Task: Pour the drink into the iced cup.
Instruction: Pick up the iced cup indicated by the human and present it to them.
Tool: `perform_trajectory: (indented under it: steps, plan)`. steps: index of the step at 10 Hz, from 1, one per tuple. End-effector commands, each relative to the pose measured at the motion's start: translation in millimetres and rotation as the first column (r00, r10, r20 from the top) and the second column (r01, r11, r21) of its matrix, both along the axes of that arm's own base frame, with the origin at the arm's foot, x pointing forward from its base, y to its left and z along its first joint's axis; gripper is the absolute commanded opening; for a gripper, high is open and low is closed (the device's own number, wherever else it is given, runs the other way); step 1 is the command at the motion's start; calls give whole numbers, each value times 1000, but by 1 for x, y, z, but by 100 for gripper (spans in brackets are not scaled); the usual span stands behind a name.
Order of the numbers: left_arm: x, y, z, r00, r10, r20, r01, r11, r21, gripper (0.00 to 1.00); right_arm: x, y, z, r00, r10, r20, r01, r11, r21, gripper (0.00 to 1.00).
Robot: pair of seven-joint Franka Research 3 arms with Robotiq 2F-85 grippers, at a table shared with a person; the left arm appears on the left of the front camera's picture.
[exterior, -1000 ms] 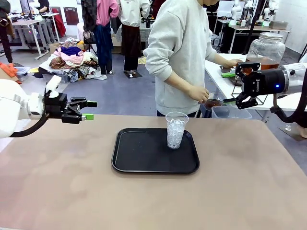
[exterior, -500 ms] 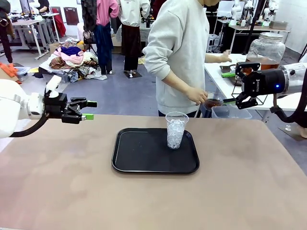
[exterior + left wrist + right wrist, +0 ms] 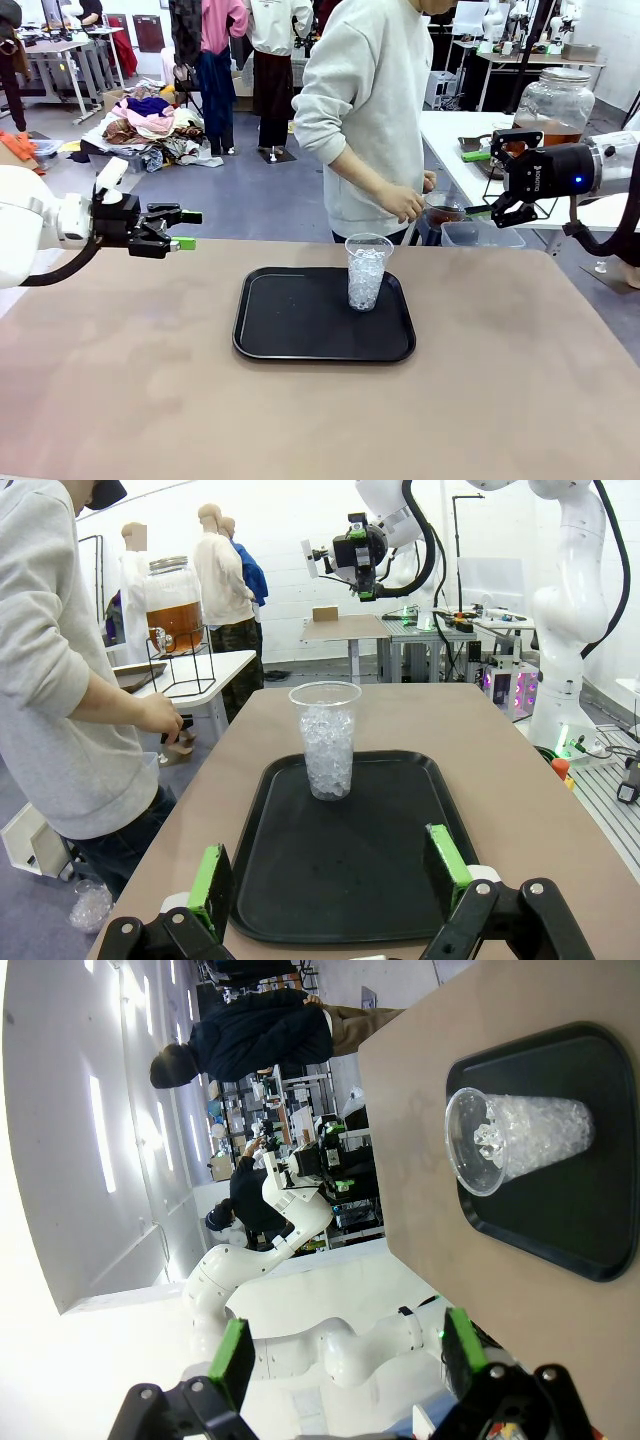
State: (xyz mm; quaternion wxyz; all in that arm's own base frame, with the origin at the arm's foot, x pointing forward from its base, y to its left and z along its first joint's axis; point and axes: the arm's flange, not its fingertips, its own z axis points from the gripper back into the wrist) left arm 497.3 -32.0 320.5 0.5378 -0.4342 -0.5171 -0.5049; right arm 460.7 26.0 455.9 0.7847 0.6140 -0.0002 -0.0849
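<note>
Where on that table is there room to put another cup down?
The left half of the tray, beside the cup, is bare; so is the table all around it. Only the tray's far right, under the cup, is taken.

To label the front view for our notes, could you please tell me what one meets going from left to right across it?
left gripper → cup → right gripper
</note>
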Motion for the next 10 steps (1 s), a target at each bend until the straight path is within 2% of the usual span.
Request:
perform_trajectory:
  steps: [1,10]
  plan:
    - [0,-1,2,1000,6,4,-6,1000,-7,100,0,1,2,1000,1,2,-1,1000,2,100]
    - [0,-1,2,1000,6,4,-6,1000,-7,100,0,1,2,1000,1,2,-1,1000,2,100]
